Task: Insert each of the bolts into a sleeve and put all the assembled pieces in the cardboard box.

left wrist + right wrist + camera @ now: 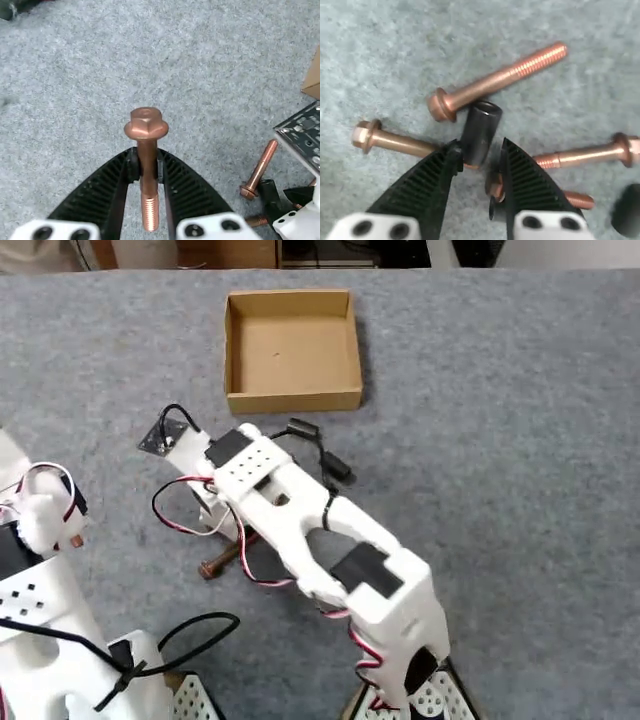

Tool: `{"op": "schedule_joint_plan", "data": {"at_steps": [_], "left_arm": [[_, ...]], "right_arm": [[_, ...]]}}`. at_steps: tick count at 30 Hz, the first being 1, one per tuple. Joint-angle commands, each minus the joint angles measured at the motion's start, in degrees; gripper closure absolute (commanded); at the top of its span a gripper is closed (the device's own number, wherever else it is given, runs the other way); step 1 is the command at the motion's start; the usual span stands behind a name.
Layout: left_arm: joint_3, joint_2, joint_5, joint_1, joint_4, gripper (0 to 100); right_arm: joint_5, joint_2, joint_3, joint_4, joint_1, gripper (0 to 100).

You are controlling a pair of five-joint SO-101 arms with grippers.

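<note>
My left gripper (pixel 146 167) is shut on the shank of a copper bolt (pixel 146 125), hex head towards the camera; in the high view it hovers at the table's left edge (pixel 72 532). My right gripper (pixel 479 150) is open, its fingers on either side of the near end of a black sleeve (pixel 481 130) that lies across a bolt (pixel 395 142). More bolts lie around it: one beyond the sleeve (pixel 495 82), one to the side (pixel 590 155). From above, the right gripper (pixel 215 508) is left of centre. The cardboard box (pixel 292 398) stands empty at the back.
Another black sleeve (pixel 627 210) lies at the edge of the right wrist view. A bolt (pixel 222 560) pokes out beneath the right arm (pixel 330 540). The left wrist view shows a loose bolt (pixel 259 169) and a black sleeve (pixel 270 192) near the right arm. Grey carpet (pixel 520 440) spreads to the right.
</note>
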Motion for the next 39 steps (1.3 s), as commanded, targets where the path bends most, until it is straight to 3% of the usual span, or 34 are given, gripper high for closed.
{"op": "schedule_joint_plan", "data": {"at_steps": [1, 17, 22, 27, 39], "left_arm": [[-0.26, -1.19, -0.26, -0.79, -1.14, 98], [-0.09, -1.19, -0.26, -0.53, -1.14, 98], [0.09, -1.45, 0.00, -0.53, -0.62, 98], [1.14, -1.89, 0.00, -0.79, -0.62, 98], [-0.18, -1.89, 0.09, -0.53, 2.20, 98]], "right_arm": [[-0.62, 2.33, -3.47, 0.79, -0.48, 86.4], [-0.26, 6.11, -4.00, -0.88, -0.48, 86.7], [-0.26, 6.11, -3.82, -0.88, -0.40, 98.8], [-0.53, 5.76, -3.74, -0.70, -0.40, 99.7], [-0.53, -0.31, -19.21, 18.64, -0.13, 99.8]]}}
